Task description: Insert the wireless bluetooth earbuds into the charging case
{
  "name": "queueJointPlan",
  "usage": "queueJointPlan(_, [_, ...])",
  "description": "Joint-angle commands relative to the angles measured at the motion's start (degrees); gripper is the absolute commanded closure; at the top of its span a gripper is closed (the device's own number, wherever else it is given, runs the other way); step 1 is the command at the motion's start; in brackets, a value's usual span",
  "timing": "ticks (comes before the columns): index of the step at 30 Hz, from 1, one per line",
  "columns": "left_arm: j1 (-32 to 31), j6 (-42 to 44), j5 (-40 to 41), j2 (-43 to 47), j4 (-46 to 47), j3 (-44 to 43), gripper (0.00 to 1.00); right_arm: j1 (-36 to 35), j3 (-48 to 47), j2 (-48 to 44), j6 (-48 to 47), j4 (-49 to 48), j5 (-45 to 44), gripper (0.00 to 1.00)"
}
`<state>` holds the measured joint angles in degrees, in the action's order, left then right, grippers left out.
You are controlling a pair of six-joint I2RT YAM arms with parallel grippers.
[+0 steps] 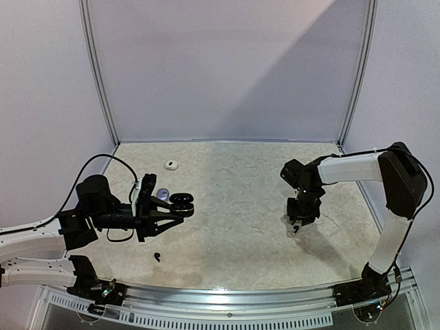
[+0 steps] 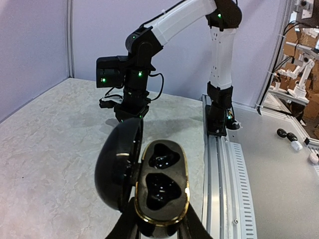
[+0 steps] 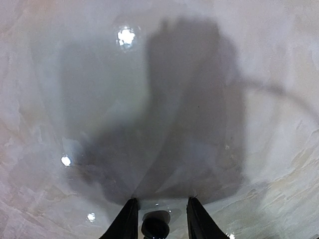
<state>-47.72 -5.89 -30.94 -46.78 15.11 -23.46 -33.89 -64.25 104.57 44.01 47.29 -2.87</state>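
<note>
Left end effector [image 2: 158,228] clenched on the open, glossy black gold-rimmed charging case [image 2: 162,174].
Pale marbled desk [image 1: 240,192], lilac walls [image 1: 220,69]; tiny white earbud [image 1: 170,164] far back, tiny black earbud [image 1: 159,257] near the front. Right end effector [image 3: 162,200] points down, released, straddling a small dark rounded piece [image 3: 155,226].

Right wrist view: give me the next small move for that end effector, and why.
Probably close the right end effector on the dark earbud: it sits between the fingers with gaps on both sides, not yet gripped, and the charging case is held open, both wells empty.
</note>
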Motion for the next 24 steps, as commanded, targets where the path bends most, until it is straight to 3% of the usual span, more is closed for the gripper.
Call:
queueJointPlan(1, [0.53,0.72,0.18,0.62,-0.44,0.87,1.0,0.14,2.22,1.02,-0.34,0.37,2.12,0.68])
queueJointPlan(24, [0.53,1.31,0.18,0.7,-0.76,0.79,1.0,-3.18,-0.64,2.97,-0.05,5.97,3.41,0.75])
